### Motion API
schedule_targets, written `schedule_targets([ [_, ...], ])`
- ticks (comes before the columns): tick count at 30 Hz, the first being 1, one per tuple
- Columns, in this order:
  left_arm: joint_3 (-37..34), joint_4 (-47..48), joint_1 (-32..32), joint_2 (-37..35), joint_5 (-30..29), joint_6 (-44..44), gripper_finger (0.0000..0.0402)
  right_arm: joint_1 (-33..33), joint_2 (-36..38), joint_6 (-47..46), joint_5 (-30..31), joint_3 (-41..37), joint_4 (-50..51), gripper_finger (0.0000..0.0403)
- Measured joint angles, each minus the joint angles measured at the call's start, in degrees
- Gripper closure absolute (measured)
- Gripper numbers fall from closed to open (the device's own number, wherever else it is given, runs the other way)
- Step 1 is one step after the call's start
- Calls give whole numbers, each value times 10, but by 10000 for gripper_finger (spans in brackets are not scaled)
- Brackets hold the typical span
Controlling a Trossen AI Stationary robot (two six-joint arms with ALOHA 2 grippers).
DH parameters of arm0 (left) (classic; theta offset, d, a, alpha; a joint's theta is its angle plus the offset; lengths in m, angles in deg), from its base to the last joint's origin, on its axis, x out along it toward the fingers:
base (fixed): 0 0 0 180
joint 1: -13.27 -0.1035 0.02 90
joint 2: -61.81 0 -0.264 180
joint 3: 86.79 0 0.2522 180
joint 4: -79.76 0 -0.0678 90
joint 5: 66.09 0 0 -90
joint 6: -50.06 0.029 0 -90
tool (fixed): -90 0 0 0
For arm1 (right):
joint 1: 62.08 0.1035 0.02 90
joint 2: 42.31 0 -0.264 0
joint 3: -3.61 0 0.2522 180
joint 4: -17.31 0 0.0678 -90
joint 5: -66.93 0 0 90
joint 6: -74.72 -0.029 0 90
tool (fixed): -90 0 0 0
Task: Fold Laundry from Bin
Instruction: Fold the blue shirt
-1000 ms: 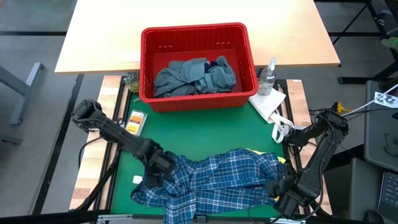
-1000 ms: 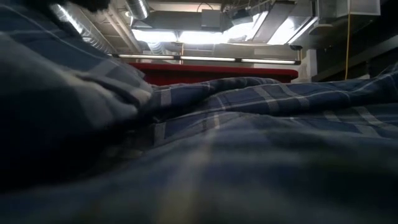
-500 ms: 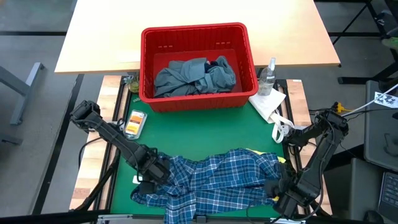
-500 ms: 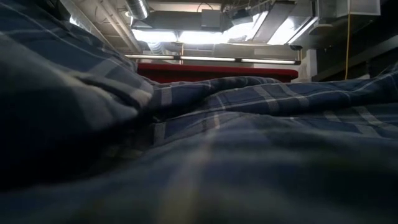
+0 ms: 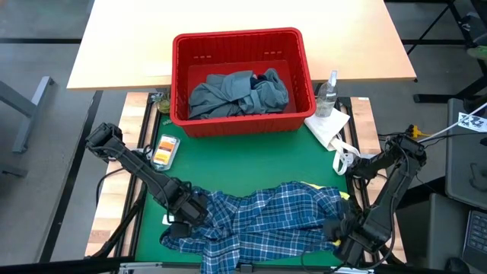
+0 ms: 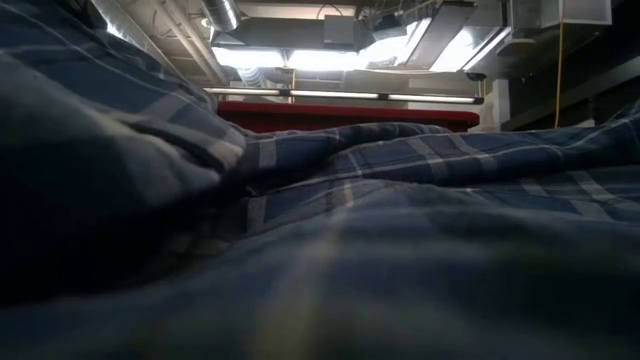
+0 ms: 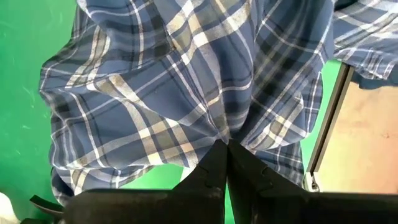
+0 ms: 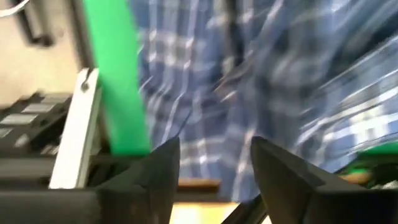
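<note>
Shirt is lying crumpled across the near edge of the green counter, in front of the bin with grey laundry still inside. Left tool, having slid a little toward the counter's left edge, is pinching the shirt's left side between closed fingers. Right tool, at the shirt's right end, is now standing wide with cloth beyond it, apparently re-gripping. Spreading flat is likely next; folding not yet begun.
</note>
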Motion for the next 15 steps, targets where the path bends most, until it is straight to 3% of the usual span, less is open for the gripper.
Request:
schedule_targets([
  [4, 0, 0, 0, 0, -10, -8, 401, 0, 0, 0, -66, 0, -3, 188],
  [12, 0, 0, 0, 0, -19, -8, 401, 1, 0, -24, -46, 0, 51, 194],
  [15, -1, 0, 0, 0, -19, -8, 401, 1, 0, -52, -75, 0, 88, 200],
])
